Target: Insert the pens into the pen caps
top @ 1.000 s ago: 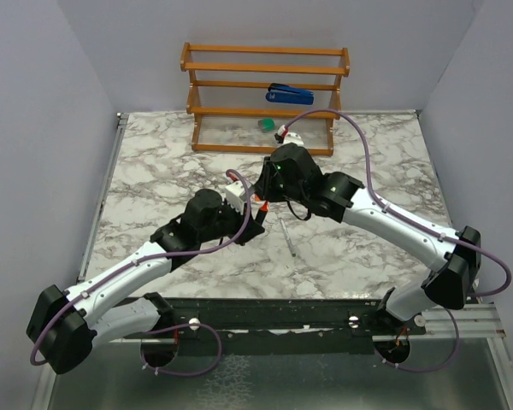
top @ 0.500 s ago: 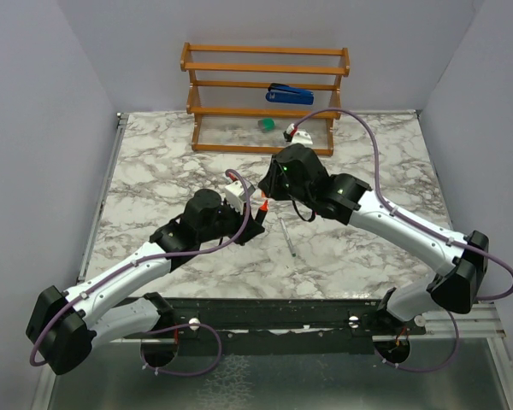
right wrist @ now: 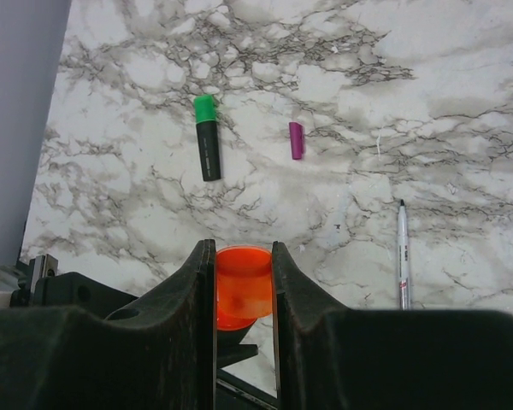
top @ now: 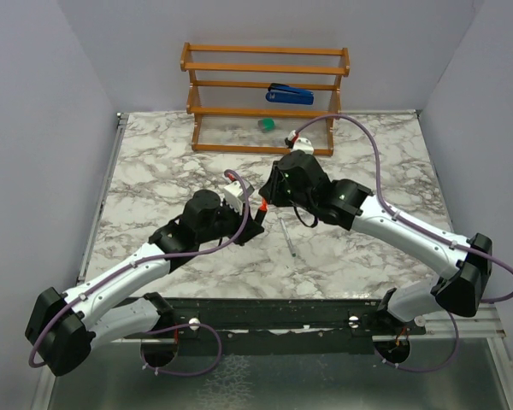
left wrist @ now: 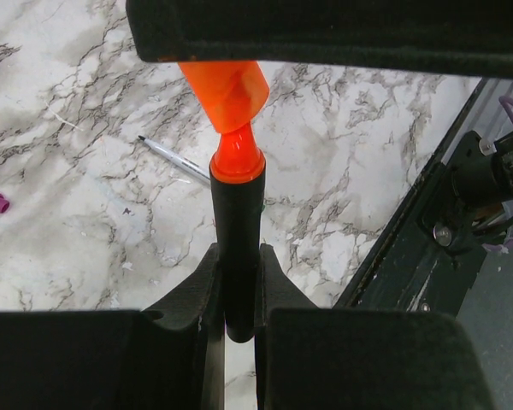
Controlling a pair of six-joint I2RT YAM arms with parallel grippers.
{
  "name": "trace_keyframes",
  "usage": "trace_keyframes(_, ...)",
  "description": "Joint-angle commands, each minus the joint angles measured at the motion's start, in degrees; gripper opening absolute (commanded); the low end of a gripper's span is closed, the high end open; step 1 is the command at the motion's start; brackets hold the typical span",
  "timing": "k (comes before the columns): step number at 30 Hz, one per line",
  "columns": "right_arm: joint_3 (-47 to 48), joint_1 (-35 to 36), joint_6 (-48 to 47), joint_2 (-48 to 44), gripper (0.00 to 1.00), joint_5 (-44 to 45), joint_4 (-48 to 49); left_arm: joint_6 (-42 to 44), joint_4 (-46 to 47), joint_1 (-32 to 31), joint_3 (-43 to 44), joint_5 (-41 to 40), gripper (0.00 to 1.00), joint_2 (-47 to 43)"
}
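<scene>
My left gripper is shut on a stubby black marker with an orange tip, held upright. My right gripper is shut on the orange cap. In the left wrist view the orange cap sits tilted over the marker's nib, and the orange collar shows below it. In the top view the two grippers meet at mid-table. A green-capped black marker, a magenta-purple cap and a thin grey pen lie on the marble.
A wooden rack stands at the back with a blue stapler on a shelf and a green block below. The grey pen lies just right of the grippers. The table's front edge is close.
The right wrist has shifted slightly right and toward the front, and its elbow has swung outward. The left arm has stayed put. Both grips are unchanged.
</scene>
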Motion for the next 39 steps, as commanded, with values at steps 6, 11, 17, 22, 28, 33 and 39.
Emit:
trace_keyframes(6, -1.0, 2.6, 1.9, -1.1, 0.08, -0.5, -0.3, -0.2, 1.4, -0.3, -0.3, -1.2, 0.00, -1.4)
trace_keyframes(11, -1.3, 3.4, 3.3, -1.3, 0.08, -0.9, 0.3, -0.5, 1.5, -0.3, -0.5, -3.2, 0.00, -2.6)
trace_keyframes(17, -6.0, 4.5, 6.8, -3.7, 0.08, -0.5, 4.6, -2.9, 6.4, -0.2, -0.6, -7.2, 0.00, -4.7)
trace_keyframes(22, -8.1, 5.3, 7.4, -5.6, 0.08, 0.3, 6.8, -4.3, 11.8, -0.2, -0.4, -8.9, 0.00, -6.4)
trace_keyframes(28, -9.1, 6.0, 6.8, -6.3, 0.08, 0.4, 8.0, -2.8, 13.1, -0.2, 2.4, -4.8, 0.00, -4.9)
trace_keyframes(33, -11.3, 7.1, 5.9, -7.3, 0.08, -0.1, 9.9, -0.3, 13.4, -0.1, 3.9, -1.1, 0.00, -4.5)
trace_keyframes(39, -12.7, 7.6, 0.6, -8.3, 0.07, -2.7, 10.2, 4.0, 11.4, -0.1, 6.2, 2.5, 0.00, -4.9)
